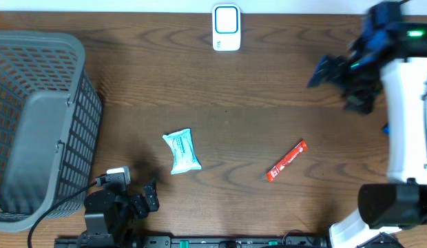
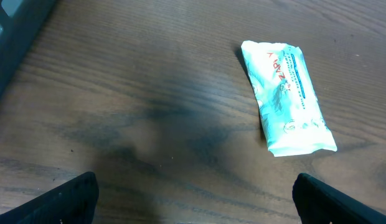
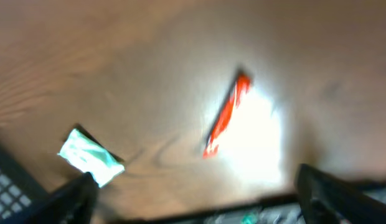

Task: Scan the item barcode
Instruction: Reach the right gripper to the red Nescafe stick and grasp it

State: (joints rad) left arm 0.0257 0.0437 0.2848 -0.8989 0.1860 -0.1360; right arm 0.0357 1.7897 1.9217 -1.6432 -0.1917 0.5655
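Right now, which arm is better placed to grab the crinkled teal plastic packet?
Left: left pincer, open, sits near the teal plastic packet; right pincer hangs far off, past the red stick sachet.

The teal plastic wipes packet (image 1: 181, 151) lies on the brown wooden desk (image 1: 220, 103), just ahead of the left gripper (image 1: 150, 195) and slightly to its right. The grey plastic mesh basket (image 1: 34, 124) stands to that gripper's left. The red foil stick sachet (image 1: 287, 160) lies well right of the packet, nearer the robot than the right gripper (image 1: 327, 71). The white and blue box-shaped scanner (image 1: 226, 27) sits at the desk's far edge, left of the right gripper.
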